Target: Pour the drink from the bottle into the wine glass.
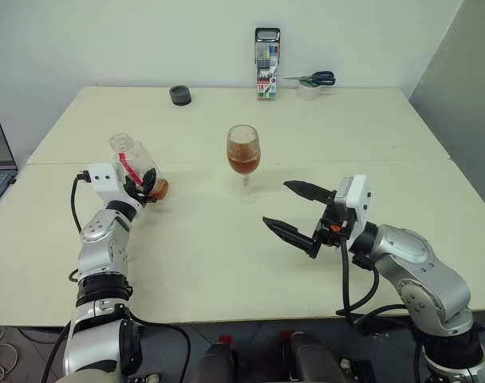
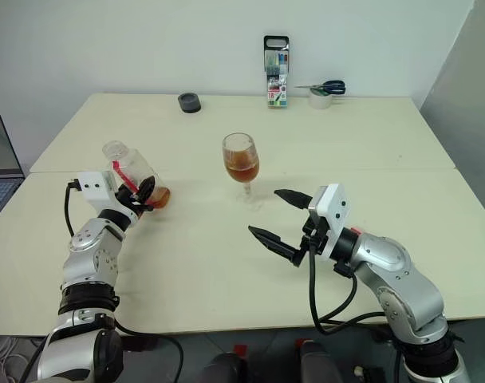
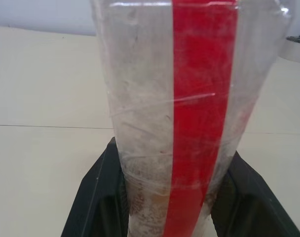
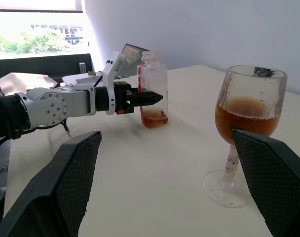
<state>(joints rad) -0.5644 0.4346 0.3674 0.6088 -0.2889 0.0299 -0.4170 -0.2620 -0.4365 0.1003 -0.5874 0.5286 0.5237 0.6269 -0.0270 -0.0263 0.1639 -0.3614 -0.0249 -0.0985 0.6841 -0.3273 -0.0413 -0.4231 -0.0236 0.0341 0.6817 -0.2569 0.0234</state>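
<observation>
Looking down from the head camera, the wine glass (image 1: pixel 243 152) stands mid-table already holding most of the drink (image 1: pixel 243 163), so the pour looks largely done — the left gripper (image 1: pixel 143 185) is clamped on the uncapped bottle (image 1: pixel 137 166), well left of the glass, a little amber in its base. From the left wrist, the bottle's red strip shows no readable writing. From the right wrist, the right gripper (image 4: pixel 184 190) hangs wide apart, empty, beside the glass.

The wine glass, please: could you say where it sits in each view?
Left eye: wine glass mid-table, centre.
Right eye: centre.
Left wrist: not in it.
Right wrist: at the right.
Shared landmark: the bottle in the left hand.
</observation>
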